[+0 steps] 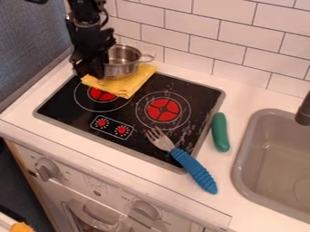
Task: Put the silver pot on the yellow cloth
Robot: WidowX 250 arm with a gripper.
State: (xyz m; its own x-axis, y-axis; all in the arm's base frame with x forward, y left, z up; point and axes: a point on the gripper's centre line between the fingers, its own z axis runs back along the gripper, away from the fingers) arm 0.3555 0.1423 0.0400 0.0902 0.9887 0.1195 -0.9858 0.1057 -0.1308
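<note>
The black gripper point(91, 72) is at the upper left, over the left side of the silver pot point(124, 59), and hides that side of it. Upright, the pot stands on the back part of the yellow cloth point(126, 86), with its one visible handle toward the right. The cloth lies at the back left of the stove, partly over the rear burner. Whether the gripper holds the pot cannot be made out.
A fork with a blue handle point(194, 170) lies across the stove's front right edge. Right of the stove is a green cucumber-like toy point(220, 132), then the grey sink point(275, 158) with a dark faucet point(304, 111). A tiled wall point(230, 50) runs behind.
</note>
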